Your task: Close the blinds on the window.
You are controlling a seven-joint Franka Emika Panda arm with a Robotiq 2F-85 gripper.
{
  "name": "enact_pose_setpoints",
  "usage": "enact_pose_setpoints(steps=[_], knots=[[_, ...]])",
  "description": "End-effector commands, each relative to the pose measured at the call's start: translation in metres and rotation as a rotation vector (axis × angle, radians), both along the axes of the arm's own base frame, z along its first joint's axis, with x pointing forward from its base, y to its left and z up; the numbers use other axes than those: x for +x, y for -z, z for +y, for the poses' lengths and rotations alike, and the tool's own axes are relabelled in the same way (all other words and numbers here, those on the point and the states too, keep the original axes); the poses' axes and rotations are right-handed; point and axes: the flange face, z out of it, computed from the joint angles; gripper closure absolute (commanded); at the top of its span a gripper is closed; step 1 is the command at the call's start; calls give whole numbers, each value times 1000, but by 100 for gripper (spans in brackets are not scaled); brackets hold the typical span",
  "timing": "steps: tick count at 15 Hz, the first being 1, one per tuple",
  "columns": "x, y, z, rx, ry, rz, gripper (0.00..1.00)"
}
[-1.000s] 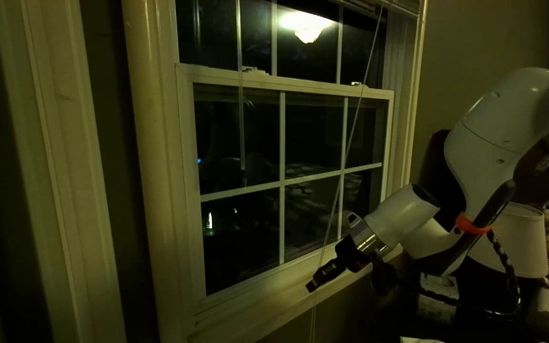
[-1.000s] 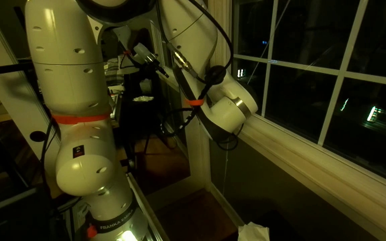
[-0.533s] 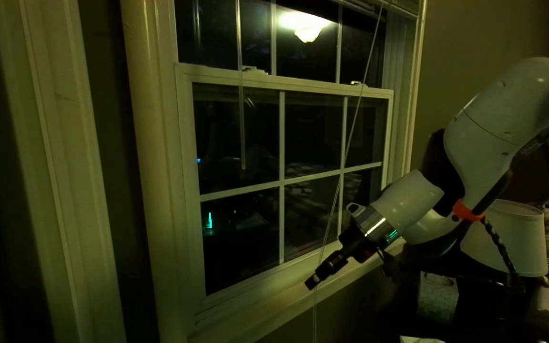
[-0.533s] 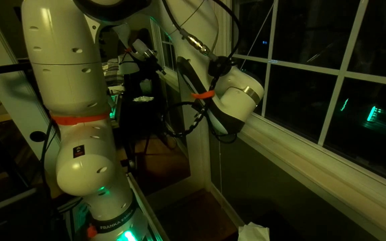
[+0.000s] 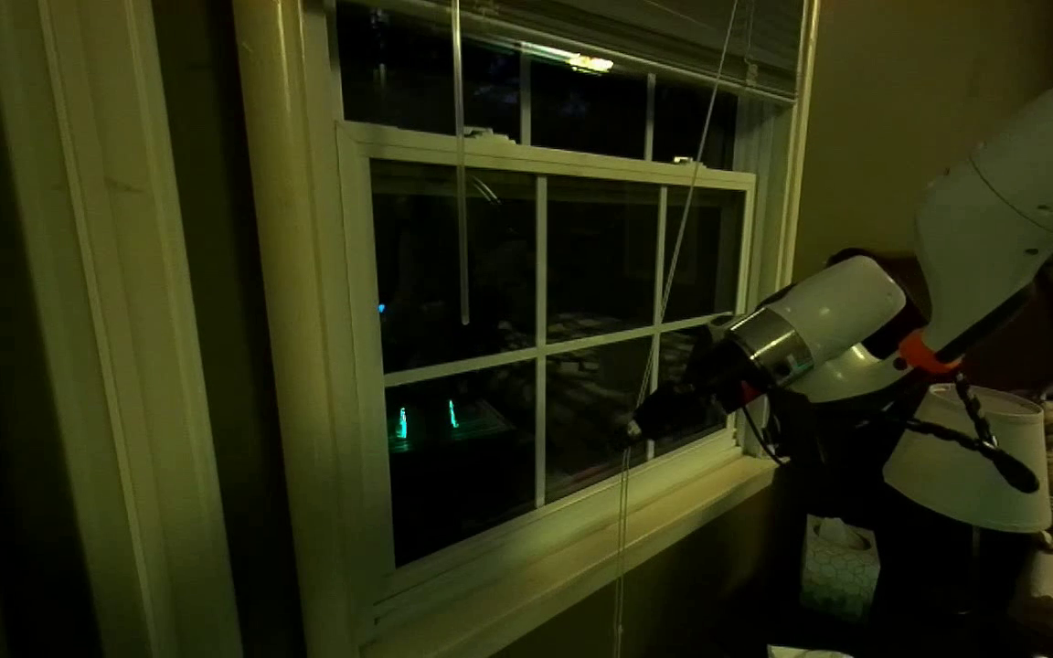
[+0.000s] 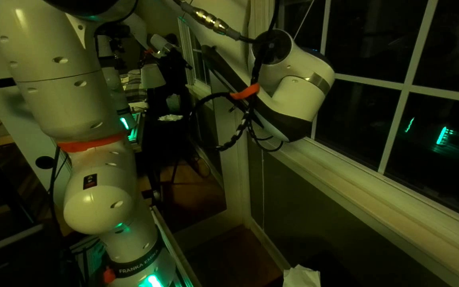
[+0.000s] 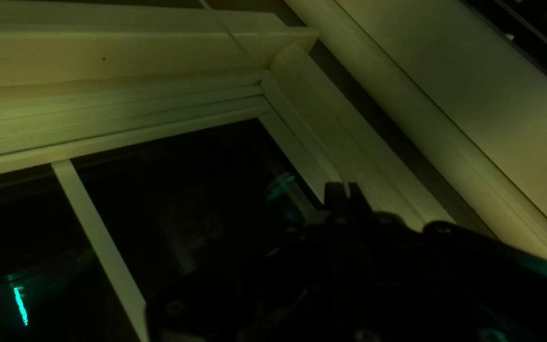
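Your tool (image 5: 632, 429), pinched closed on the cord (image 5: 675, 247), has risen, and the blinds (image 5: 682, 37) have slid lower over the window (image 5: 542, 274); most of the closing likely remains.

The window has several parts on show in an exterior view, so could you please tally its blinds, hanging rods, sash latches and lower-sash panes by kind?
Blinds, as one set: 1
Hanging rod: 1
Sash latches: 2
Lower-sash panes: 6
Total: 10
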Motion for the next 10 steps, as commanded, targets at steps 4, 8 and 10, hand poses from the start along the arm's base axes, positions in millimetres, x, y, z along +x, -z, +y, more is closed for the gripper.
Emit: enact_pose_setpoints(steps=[4,8,10], knots=[[-22,-53,-22,123,84,27,100],[-36,-79,-19,201,116,28,100],[-44,-93,-27,237,136,23,100]])
